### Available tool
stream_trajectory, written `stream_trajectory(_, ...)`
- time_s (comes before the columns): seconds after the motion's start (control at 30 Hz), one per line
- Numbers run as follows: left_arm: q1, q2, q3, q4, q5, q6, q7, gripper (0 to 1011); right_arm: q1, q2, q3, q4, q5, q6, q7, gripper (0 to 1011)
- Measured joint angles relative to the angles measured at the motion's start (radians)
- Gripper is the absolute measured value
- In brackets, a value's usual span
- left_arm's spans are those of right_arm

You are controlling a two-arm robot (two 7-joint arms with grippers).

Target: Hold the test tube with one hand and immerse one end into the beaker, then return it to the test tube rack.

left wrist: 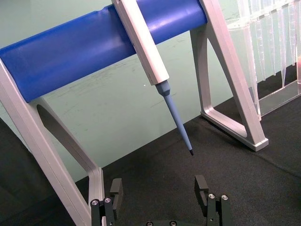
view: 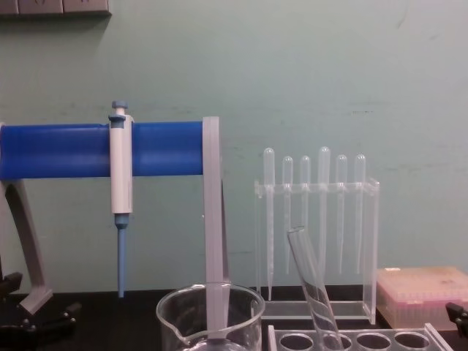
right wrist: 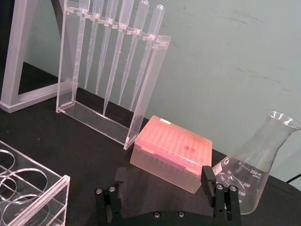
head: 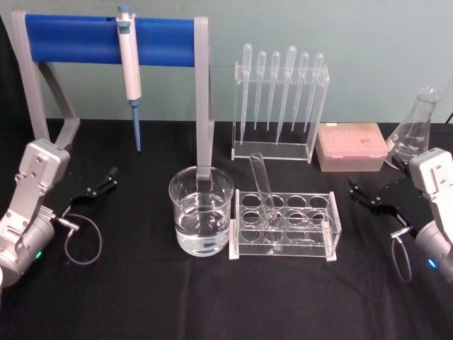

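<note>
The clear test tube [head: 262,190] leans tilted in a hole of a clear acrylic rack [head: 322,228] at the table's middle, rim up; it also rises from the rack in the chest view [view: 310,281]. The wide glass beaker [head: 201,211], part filled with clear liquid, stands just left of the rack, its rim low in the chest view [view: 210,313]. My left gripper [head: 106,178] rests open at the far left, well away from both. My right gripper [head: 361,195] sits open at the right, a short way from the rack. Nothing is between the fingers of either [left wrist: 159,190] [right wrist: 162,197].
A blue-and-white pipettor [head: 129,64] hangs on a blue-barred grey stand [head: 204,85] behind the beaker. Several thin pipettes hang in a clear holder [head: 279,106] behind the rack. A pink tip box [head: 352,145] and a conical flask [head: 414,131] stand at back right.
</note>
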Motion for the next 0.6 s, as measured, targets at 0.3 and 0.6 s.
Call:
stream_trajectory(0.3, 0.000, 0.000, 0.000, 0.000, 0.000, 0.000, 0.000, 1000, 0.000, 0.000, 0.000, 0.000, 0.000, 0.000, 0.000, 1002)
stream_trajectory(0.6, 0.000, 0.000, 0.000, 0.000, 0.000, 0.000, 0.000, 1000, 0.000, 0.000, 0.000, 0.000, 0.000, 0.000, 0.000, 1000)
